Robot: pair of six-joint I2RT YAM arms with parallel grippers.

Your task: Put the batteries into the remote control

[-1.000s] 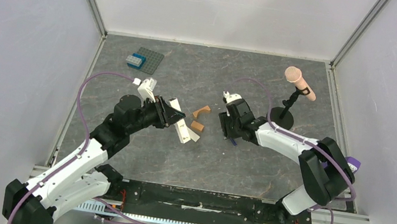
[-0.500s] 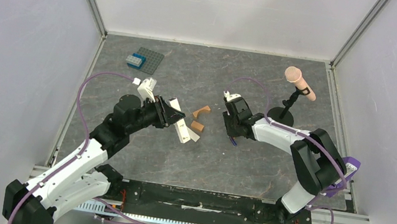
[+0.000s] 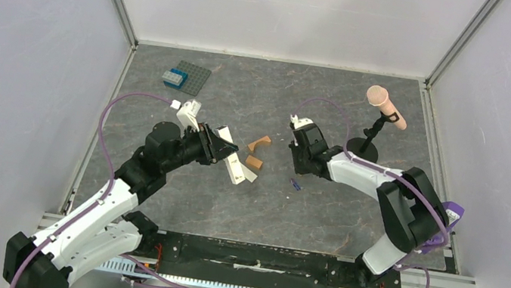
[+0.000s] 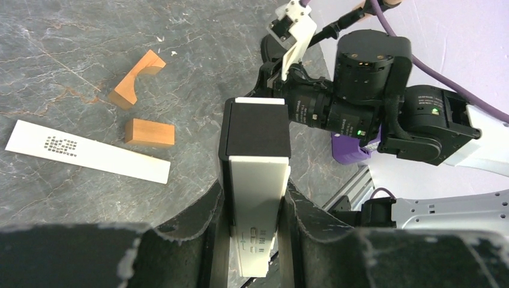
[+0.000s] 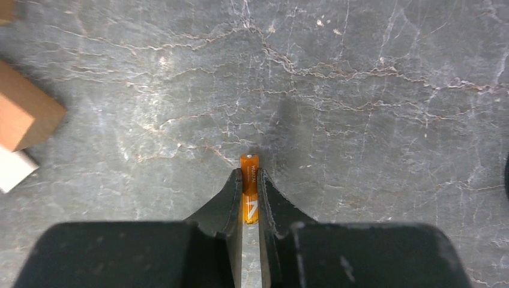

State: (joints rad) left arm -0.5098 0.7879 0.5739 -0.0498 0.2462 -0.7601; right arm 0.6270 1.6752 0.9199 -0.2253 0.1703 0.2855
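Observation:
My left gripper (image 3: 222,145) is shut on the remote control (image 3: 236,169), a slim cream-white bar held tilted well above the table. In the left wrist view the remote control (image 4: 258,180) sits between both fingers with its dark end pointing away. My right gripper (image 3: 300,164) is shut on the orange-red battery (image 5: 249,165), which stands out past the fingertips (image 5: 233,183) above bare table. The dark blue battery (image 3: 294,184) lies on the table just in front of the right gripper.
A flat white strip (image 4: 87,151) lies beside the remote. Two orange-brown blocks (image 3: 260,143) (image 3: 254,162) lie between the grippers. A pink microphone on a black stand (image 3: 386,106) is at the back right. A grey studded plate with a blue brick (image 3: 187,76) is at the back left.
My right gripper has drawn back from the near side with the orange-red battery, uncovering the dark blue battery on the table. The left arm and remote have not moved.

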